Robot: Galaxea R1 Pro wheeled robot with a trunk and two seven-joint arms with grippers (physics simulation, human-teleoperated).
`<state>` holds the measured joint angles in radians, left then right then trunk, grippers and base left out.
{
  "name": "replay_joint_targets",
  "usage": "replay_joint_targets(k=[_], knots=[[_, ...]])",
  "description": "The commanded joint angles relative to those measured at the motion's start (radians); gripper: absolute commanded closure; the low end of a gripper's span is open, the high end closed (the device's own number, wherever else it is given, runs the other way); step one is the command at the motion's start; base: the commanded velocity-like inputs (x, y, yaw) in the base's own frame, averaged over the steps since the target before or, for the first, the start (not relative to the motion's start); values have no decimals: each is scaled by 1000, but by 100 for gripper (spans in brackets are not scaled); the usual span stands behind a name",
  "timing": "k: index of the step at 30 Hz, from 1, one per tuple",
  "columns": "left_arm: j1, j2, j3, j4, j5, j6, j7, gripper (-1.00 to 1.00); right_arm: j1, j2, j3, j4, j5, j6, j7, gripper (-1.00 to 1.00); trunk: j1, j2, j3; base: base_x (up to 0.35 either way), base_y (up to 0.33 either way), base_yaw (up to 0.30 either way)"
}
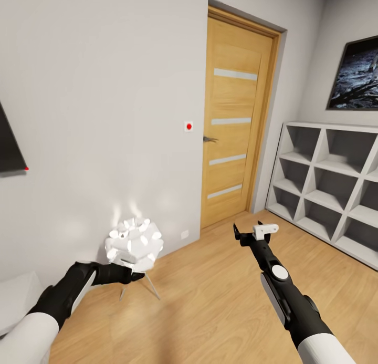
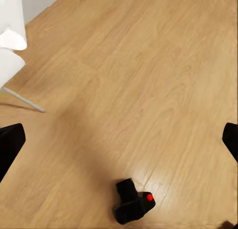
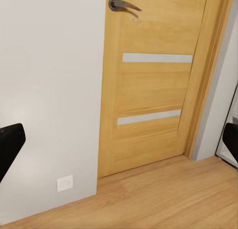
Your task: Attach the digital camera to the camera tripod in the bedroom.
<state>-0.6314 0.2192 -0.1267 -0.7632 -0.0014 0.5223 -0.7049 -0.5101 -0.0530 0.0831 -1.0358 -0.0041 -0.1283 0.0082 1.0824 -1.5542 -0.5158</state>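
Observation:
The digital camera [image 2: 132, 202], small and black with a round red button, lies on the light wood floor in the left wrist view. It sits some way beyond my left gripper's fingers [image 2: 10, 145], which are spread wide with nothing between them. In the head view my left gripper [image 1: 135, 276] hovers low beside a white lamp. My right gripper [image 1: 248, 231] is raised mid-room and open, pointing toward the oak door [image 1: 236, 122]. Its fingers [image 3: 9, 140] hold nothing. The camera tripod is out of view.
A glowing white petal lamp [image 1: 134, 244] on thin metal legs stands by the grey wall. White cube shelves [image 1: 331, 180] line the right wall under a dark picture [image 1: 357, 75]. The door has a lever handle [image 3: 123, 5], and a wall socket [image 3: 65, 183] is low beside it.

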Motion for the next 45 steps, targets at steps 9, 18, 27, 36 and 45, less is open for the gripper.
replay_joint_targets(k=[9,18,27,36,45], knots=[[-1,4,-107,-19,-1,-28,-70,-100,-1,-1,4,2,-1,-8,1,-100,35,-64,-29,0,0,0],[-1,-3,-272,-135,-2,-31,-79,-100,-1,-1,5,2,-1,-8,1,-100,69,-127,-58,0,0,0],[-1,10,-387,-81,0,-45,-73,-100,-1,0,14,6,-1,-8,0,-100,104,-190,-86,0,0,0],[-1,11,-394,46,0,-206,-38,-100,-1,3,75,11,-1,-12,-29,-100,138,-253,-114,0,0,0],[-1,9,-388,137,1,-433,68,-100,-1,12,76,13,-6,-44,-142,-100,173,-316,-142,0,0,0]])
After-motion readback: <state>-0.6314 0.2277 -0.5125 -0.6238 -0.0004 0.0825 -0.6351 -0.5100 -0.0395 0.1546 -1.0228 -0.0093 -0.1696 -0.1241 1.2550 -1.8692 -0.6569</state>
